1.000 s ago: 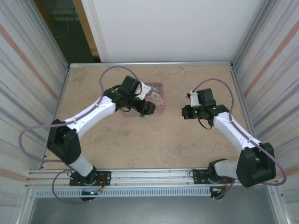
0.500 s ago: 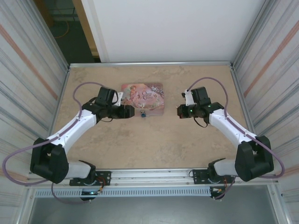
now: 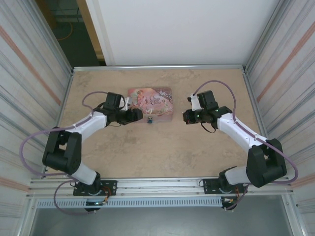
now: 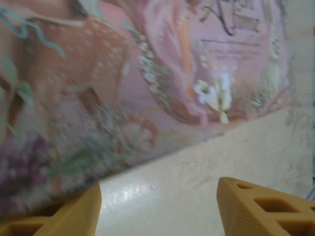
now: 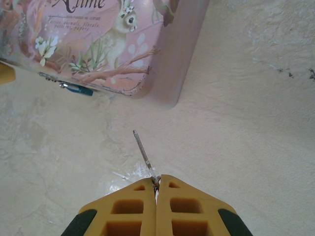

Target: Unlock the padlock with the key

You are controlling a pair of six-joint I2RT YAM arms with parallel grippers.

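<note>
The small blue padlock [image 3: 150, 120] lies against the near edge of the pink illustrated rectangular tin [image 3: 153, 100] on the beige surface [image 3: 162, 147], the left end effector [image 4: 158, 196] parted and empty beside it, the right end effector [image 5: 156, 184] pinching a thin metal key [image 5: 143, 152].

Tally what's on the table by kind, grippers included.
pink tin: 1
padlock: 1
key: 1, pinched in the right gripper
grippers: 2, the right gripper and the left gripper, which is open
Total: 5
</note>
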